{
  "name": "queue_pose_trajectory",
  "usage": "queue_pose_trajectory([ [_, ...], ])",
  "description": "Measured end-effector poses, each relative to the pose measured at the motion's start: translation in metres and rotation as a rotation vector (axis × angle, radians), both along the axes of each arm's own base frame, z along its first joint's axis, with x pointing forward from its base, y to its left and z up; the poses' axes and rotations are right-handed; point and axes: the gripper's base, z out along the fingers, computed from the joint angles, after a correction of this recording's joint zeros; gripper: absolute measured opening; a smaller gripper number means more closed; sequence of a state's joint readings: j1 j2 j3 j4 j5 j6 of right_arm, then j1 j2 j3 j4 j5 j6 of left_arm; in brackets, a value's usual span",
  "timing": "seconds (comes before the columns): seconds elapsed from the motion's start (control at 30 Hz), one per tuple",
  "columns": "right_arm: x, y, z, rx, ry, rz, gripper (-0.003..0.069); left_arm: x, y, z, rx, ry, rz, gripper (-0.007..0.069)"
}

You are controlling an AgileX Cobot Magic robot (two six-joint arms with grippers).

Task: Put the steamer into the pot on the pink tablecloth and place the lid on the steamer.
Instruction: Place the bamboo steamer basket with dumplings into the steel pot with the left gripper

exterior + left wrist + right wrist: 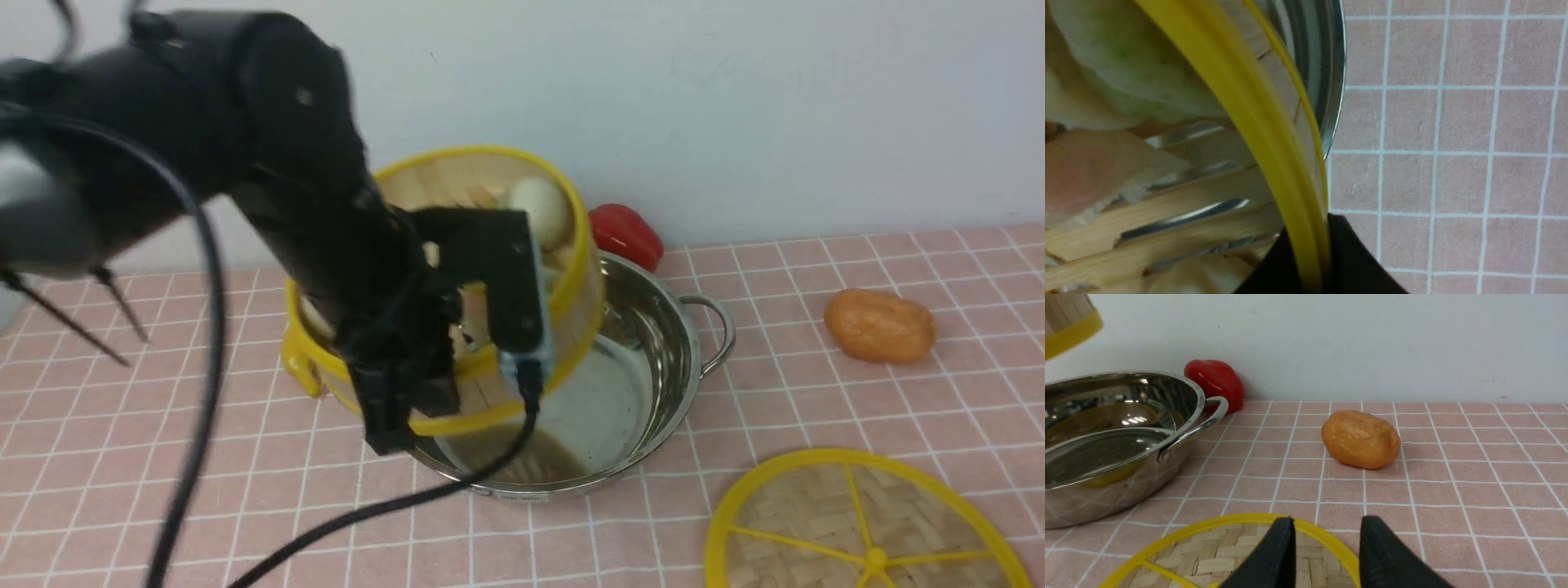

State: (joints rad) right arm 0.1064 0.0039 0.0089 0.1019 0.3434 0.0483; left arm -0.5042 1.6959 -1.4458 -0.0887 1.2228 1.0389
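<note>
Carrying step, front view: the left gripper (408,400) is clenched on the near wall of the steamer (457,184), which hangs tilted over the left part of the pot (653,327) and is not seated.
Lid, front view: the lid (816,523) lies flat on the pink tablecloth (816,392), to the right of the pot and nearer the robot.
Grip, left wrist view: black fingers (1347,261) pinch the yellow rim (1257,122); the pot's steel edge (1331,81) shows just beyond it.
Right gripper, right wrist view: the right gripper (1327,547) is released, jaws apart over the lid's far rim (1241,519), and it holds nothing.
Step in hand: placing the steamer, I judge; the lid comes after.
Next move: it needs the basket levelled, centred over the pot and lowered inside its wall before letting go.
Writing: no readable text; a small mark low on the pot's front is too blurred.
</note>
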Motion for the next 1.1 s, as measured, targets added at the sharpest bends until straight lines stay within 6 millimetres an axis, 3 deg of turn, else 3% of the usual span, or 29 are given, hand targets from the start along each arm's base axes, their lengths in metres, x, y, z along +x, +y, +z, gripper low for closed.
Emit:
queue_pose_trajectory([
  [0.4, 0.0, 0.0, 0.0, 0.0, 0.0, 0.0, 0.0243, 0.031, -0.03, -0.049, -0.005, -0.093, 0.034, 0.0026],
  [0.73, 0.0, 0.0, 0.0, 0.0, 0.0, 0.0, 0.0243, 0.037, -0.04, -0.084, 0.01, 0.004, 0.073, 0.0027],
  [1.1, 0.0, 0.0, 0.0, 0.0, 0.0, 0.0, 0.0243, 0.036, -0.044, -0.093, -0.012, 0.048, 0.091, 0.0029],
])
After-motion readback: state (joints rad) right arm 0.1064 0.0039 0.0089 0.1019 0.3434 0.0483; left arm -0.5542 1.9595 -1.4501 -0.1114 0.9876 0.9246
